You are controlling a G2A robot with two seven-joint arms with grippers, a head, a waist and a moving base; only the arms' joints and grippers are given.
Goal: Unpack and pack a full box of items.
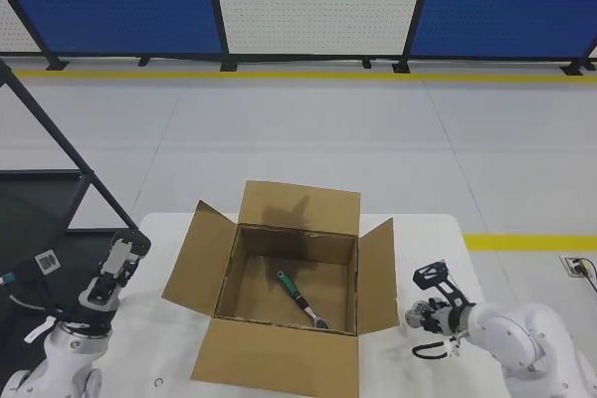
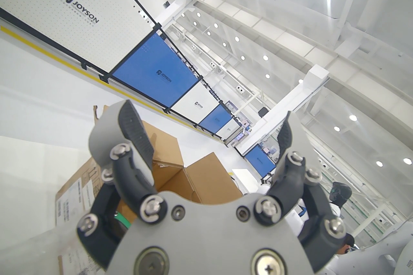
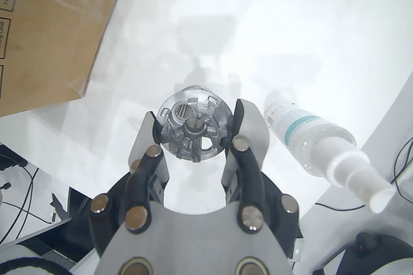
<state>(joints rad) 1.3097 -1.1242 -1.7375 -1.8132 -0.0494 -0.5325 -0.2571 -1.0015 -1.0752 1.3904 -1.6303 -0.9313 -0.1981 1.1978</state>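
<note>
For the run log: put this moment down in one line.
left gripper: open, beside box | right gripper: shut on gear, over table | wrench: in box | bottle: standing on table

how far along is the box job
Looks like unpacking. Done: clear plastic spray bottle stands on the white table. In hand: right gripper shut on a silver toothed metal hub. Remaining: green-handled ratchet wrench inside the open brown cardboard box; left gripper open, empty.

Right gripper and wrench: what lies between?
Top view: side wall of the box and its opened flap, between the wrench and the right gripper holding a metal part.
</note>
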